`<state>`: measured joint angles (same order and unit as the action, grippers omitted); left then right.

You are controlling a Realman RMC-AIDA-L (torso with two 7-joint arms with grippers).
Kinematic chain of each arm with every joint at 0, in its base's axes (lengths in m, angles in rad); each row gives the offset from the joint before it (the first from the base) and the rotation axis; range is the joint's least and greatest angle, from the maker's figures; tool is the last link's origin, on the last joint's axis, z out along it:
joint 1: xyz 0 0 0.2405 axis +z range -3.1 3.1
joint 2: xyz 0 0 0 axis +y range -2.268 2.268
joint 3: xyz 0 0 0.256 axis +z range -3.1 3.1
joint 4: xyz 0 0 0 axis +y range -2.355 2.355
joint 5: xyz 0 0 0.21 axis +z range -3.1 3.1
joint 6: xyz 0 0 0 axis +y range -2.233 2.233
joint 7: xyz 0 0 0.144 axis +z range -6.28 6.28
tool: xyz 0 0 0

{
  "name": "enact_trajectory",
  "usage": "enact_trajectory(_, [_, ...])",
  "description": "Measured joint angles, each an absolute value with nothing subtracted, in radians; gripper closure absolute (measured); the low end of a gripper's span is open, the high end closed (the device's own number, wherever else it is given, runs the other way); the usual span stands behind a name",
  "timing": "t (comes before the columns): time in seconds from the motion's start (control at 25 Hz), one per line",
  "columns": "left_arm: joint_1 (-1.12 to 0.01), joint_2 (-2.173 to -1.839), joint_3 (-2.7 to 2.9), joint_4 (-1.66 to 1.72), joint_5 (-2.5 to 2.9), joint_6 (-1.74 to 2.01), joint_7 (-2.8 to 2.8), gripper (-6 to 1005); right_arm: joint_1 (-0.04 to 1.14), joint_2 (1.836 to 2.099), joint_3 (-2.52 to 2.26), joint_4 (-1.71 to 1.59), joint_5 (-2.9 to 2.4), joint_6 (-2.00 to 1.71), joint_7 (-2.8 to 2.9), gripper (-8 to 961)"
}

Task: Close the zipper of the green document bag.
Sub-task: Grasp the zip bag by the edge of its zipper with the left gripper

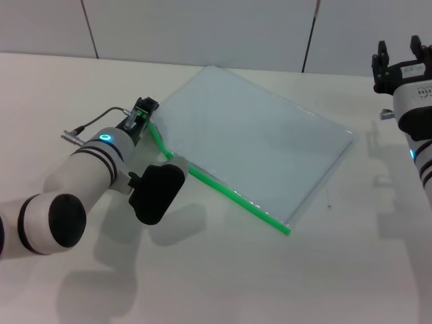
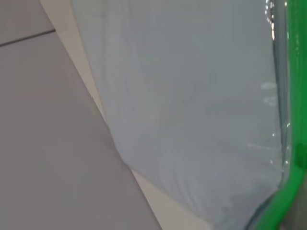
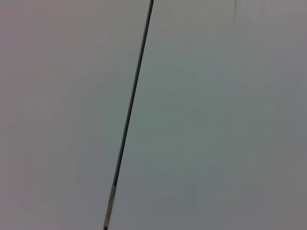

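This looks like a robot test lab or demonstration cell, not a home or shop. A plain white tabletop point(image 1: 223, 283) fills the head view, backed from 10 to 2 o'clock by pale grey wall panels point(image 1: 202, 30) split by thin dark seams point(image 1: 309, 37). Two white robot arms reach in at 8 o'clock point(image 1: 81, 179) and 3 o'clock point(image 1: 415, 115), and the only prop is a translucent document bag point(image 1: 256, 142).

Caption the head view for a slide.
Left gripper at the zipper end of the green document bag; right gripper raised aside.
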<state>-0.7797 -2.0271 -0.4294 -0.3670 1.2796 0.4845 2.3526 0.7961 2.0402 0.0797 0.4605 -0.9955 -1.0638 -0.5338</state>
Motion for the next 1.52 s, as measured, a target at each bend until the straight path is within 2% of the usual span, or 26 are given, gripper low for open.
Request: enact_trajectory(1.52, [-0.825, -2.026, -0.453, -0.299, 1.286, 0.422, 2.328, 595, 0.806, 2.040, 0.080, 0.463, -0.999, -1.063, -0.534, 436])
